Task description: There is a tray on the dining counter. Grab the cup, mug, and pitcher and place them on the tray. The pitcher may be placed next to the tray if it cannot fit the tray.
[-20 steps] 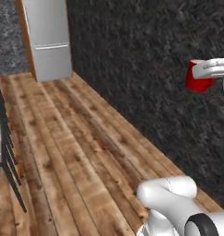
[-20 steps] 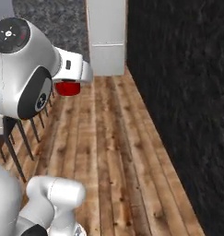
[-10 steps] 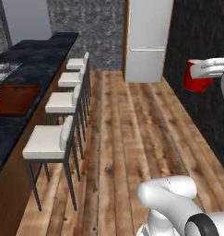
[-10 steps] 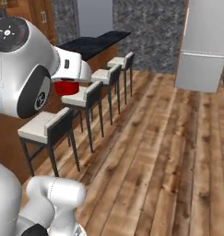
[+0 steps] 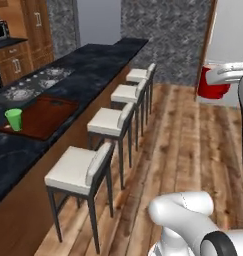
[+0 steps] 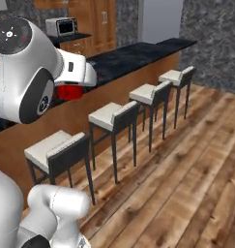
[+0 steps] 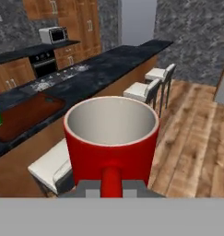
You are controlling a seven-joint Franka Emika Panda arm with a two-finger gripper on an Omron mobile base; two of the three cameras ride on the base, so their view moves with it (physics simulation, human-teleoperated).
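Dining desk [image 5: 88, 75] runs along the left, four white stools [image 5: 85, 167] lined up at its wooden front. Tray [image 5: 45, 116] lies on its near stretch; green cup [image 5: 14, 119] stands upright on the tray's left part. Red mug [image 7: 111, 140] is carried upright, high over the floor, well apart from the tray. Hand [image 7: 111, 186] is clamped narrow on its handle. Judgement: close in on the desk, keep the mug level, lower onto bare tray right of the cup.
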